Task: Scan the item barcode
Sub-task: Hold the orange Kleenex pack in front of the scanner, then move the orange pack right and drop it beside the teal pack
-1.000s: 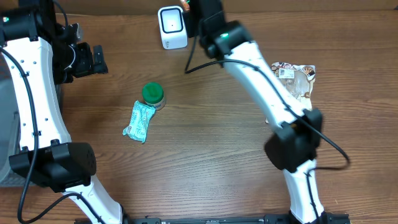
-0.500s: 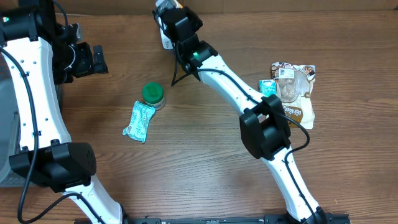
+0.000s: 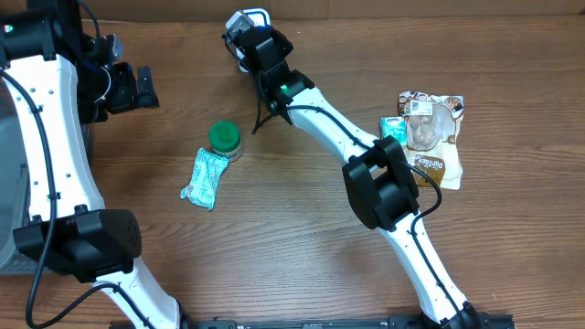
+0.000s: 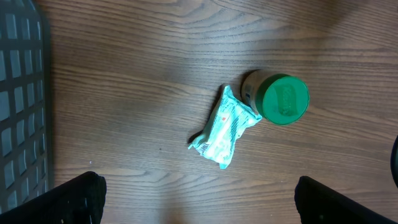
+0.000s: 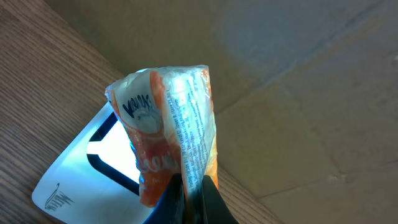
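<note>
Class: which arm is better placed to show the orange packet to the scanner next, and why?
Right. The right gripper is shut on the orange packet, held before the white scanner. The left gripper hangs open and empty above the green-lidded jar and teal packet, away from the scanner.

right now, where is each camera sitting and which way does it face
overhead: fixed above the table, facing down; the left arm and right arm show.
left wrist: on the left tool, looking down at the green-lid jar and mint packet; open fingertips at the bottom corners.
right wrist: on the right tool, looking along its shut fingers at the orange packet before the scanner.
shared: overhead and left wrist both show jar and mint packet.
</note>
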`<action>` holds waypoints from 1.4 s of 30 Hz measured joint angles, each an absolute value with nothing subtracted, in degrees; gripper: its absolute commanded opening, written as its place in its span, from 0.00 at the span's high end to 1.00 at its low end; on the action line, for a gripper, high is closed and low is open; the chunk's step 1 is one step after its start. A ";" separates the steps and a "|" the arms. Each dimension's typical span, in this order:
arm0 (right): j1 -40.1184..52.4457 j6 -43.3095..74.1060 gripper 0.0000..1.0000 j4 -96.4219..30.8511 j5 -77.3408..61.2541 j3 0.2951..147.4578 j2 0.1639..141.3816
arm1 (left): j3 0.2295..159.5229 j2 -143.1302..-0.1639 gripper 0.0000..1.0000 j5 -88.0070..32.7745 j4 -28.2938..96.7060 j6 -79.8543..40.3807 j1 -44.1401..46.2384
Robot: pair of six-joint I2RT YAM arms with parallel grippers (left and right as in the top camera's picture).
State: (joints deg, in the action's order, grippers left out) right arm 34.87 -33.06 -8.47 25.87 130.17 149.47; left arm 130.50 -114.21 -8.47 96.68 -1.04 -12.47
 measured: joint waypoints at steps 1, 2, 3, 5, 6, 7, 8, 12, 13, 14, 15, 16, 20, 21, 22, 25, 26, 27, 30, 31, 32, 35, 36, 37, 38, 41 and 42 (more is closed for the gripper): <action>34.87 -33.04 0.96 -8.49 25.76 130.17 149.47 | 130.50 -114.21 0.00 -8.47 96.68 -1.04 -12.47; 34.87 -33.12 0.96 -8.49 25.71 130.17 149.47 | 130.50 -114.21 0.00 -8.47 96.68 -1.04 -12.47; 34.87 -33.21 0.96 -8.45 25.74 130.17 149.47 | 130.50 -114.21 0.01 -8.47 96.68 -1.02 -12.47; 34.87 -33.21 0.96 -8.23 25.76 130.17 149.47 | 130.50 -114.21 0.00 -8.47 96.68 -1.04 -12.47; 34.87 -33.28 0.96 -8.21 25.74 130.17 149.47 | 130.50 -114.21 0.00 -8.47 96.68 -1.04 -12.47; 34.87 -33.28 0.96 -8.23 25.76 130.17 149.47 | 130.50 -114.21 0.00 -8.49 96.68 -1.04 -12.47; 34.87 -33.26 0.96 -8.21 25.78 130.17 149.47 | 130.50 -114.21 0.00 -8.47 96.68 -1.04 -12.47; 34.96 -33.21 0.96 -8.25 25.78 130.17 149.45 | 130.50 -114.21 0.01 -8.49 96.68 -1.04 -12.47; 34.96 -33.04 0.96 -8.56 25.76 130.17 149.40 | 130.50 -114.21 0.01 -8.47 96.68 -1.04 -12.47; 34.98 -32.69 0.96 -8.80 25.76 130.17 149.29 | 130.50 -114.21 0.00 -8.49 96.68 -1.04 -12.47; 34.98 -32.10 0.96 -9.26 25.76 130.17 149.14 | 130.50 -114.21 0.00 -8.47 96.68 -1.02 -12.47; 35.03 -31.03 0.96 -10.31 25.74 130.17 148.81 | 130.50 -114.21 0.00 -8.47 96.68 -1.04 -12.47; 35.03 -26.22 0.96 -15.33 25.17 130.17 146.21 | 130.50 -114.21 0.00 -8.47 96.66 -1.04 -12.47; 35.03 -24.88 0.96 -17.28 24.73 130.17 145.18 | 130.50 -114.21 0.00 -8.47 96.68 -1.04 -12.47; 35.03 -23.27 0.96 -19.49 23.97 130.17 143.72 | 130.50 -114.21 0.01 -8.47 96.66 -1.04 -12.47; 35.03 -18.31 0.96 -27.22 21.54 130.17 139.11 | 130.50 -114.21 0.00 -8.47 96.68 -1.04 -12.47; 35.03 -16.08 0.96 -30.24 20.45 130.17 136.99 | 130.50 -114.21 0.01 -8.47 96.68 -1.02 -12.47; 35.03 -14.04 0.96 -33.52 19.62 130.17 135.22 | 130.50 -114.21 0.00 -8.49 96.66 -1.04 -12.47; 34.96 -6.66 0.96 -44.60 17.28 130.19 128.77 | 130.50 -114.21 0.00 -8.47 96.68 -1.02 -12.47; 34.96 -4.12 0.96 -48.86 16.71 130.19 126.37 | 130.50 -114.21 0.00 -8.47 96.68 -1.02 -12.47; 34.94 -1.89 0.96 -52.69 16.29 130.19 124.29 | 130.50 -114.21 0.00 -8.49 96.68 -1.04 -12.47; 34.59 3.97 0.96 -63.92 15.38 130.28 118.15 | 130.50 -114.21 0.00 -8.47 96.68 -1.04 -12.47; 34.30 5.54 0.96 -67.33 15.16 130.39 116.64 | 130.50 -114.21 0.01 -8.49 96.68 -1.02 -12.47; 34.02 6.52 0.96 -69.58 14.94 130.41 115.68 | 130.50 -114.21 0.00 -8.47 96.68 -1.02 -12.47; 33.41 7.81 0.96 -72.66 14.61 130.63 114.69 | 130.50 -114.21 0.00 -8.47 96.68 -1.04 -12.47; 30.79 10.63 0.96 -80.75 12.95 130.85 113.95 | 130.50 -114.21 0.00 -8.49 96.68 -1.04 -12.47; 29.32 11.53 0.96 -83.29 11.70 130.82 114.15 | 130.50 -114.21 0.00 -8.49 96.68 -1.04 -12.47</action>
State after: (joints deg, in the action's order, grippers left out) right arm 29.32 11.53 -83.29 11.70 130.82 114.15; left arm 130.50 -114.21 -8.49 96.68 -1.04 -12.47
